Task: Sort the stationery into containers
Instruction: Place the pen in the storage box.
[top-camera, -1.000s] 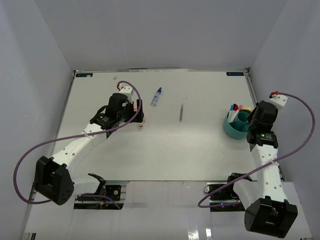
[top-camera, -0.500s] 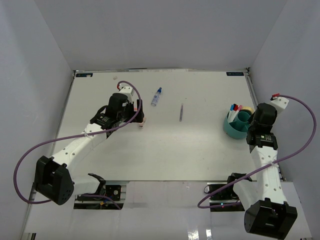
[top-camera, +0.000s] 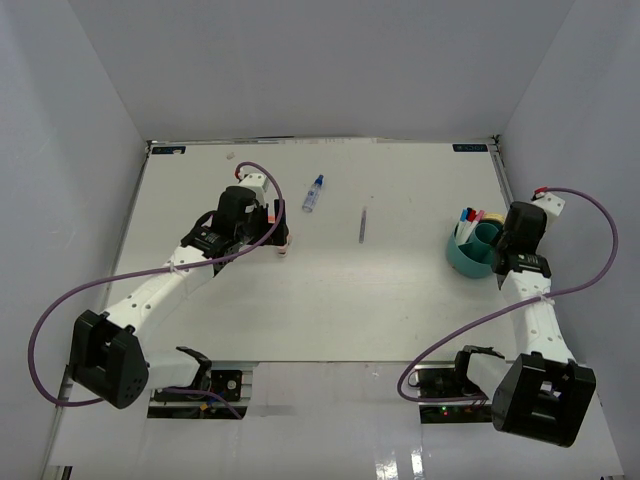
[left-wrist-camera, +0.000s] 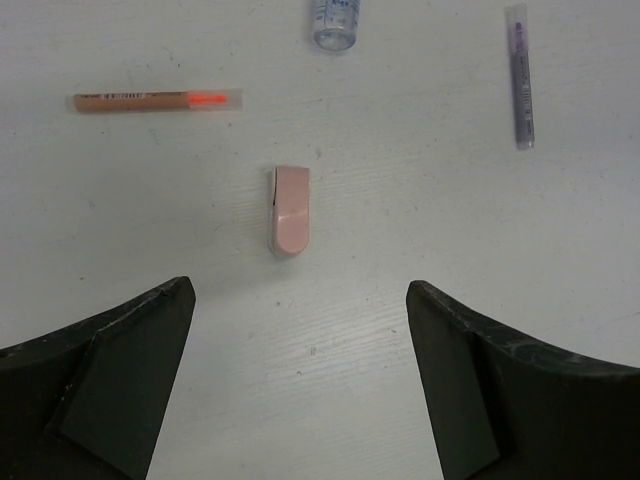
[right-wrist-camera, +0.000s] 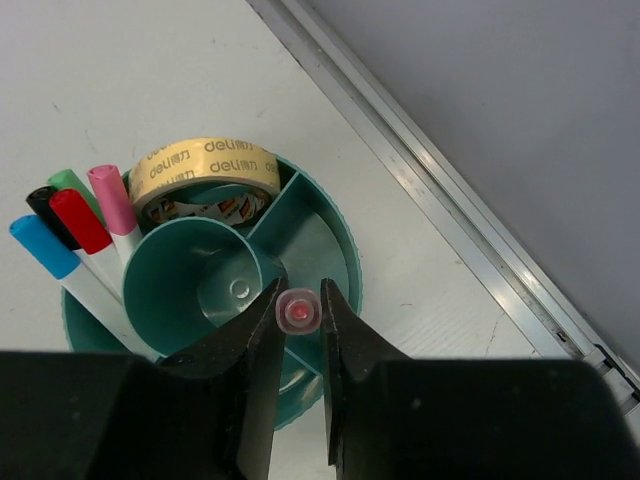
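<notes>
Right wrist view. Right pincer (right-wrist-camera: 297, 298): clamped on a small round red-ended item (right-wrist-camera: 297, 314), seen end-on, probably a pen, body hidden. Held above the teal bowl (right-wrist-camera: 345, 250), over the wall between the round middle cup and an outer compartment. Bowl contents: yellowish tape ring (right-wrist-camera: 205, 170) leaning in one outer compartment; pens (right-wrist-camera: 80, 220) standing in the next one, caps blue, red, pink, green and black. Middle cup bare.

Left wrist view. Left pincer (left-wrist-camera: 298, 290): fingers wide apart, nothing held, poised well above the worktop (left-wrist-camera: 420, 230). Pink eraser (left-wrist-camera: 290, 210) lying flat just ahead of the gap, untouched. Farther out: orange pen (left-wrist-camera: 155, 100) to the left, clear bottle (left-wrist-camera: 335, 20) at the upper edge, purple pen (left-wrist-camera: 520, 75) to the upper right. All flat and apart from one another.

Top external view. Bowl (top-camera: 470, 258) at the right side of the worktop; eraser (top-camera: 284, 251), bottle (top-camera: 313, 193) and purple pen (top-camera: 362, 225) at left and middle, well apart from it.

Progress, as a judgement: past halfway.
- Done: tape ring and five pens in the bowl.
- In hand: red-ended item, not yet released.
- Left: eraser (apparently next), orange pen, bottle, purple pen.
</notes>
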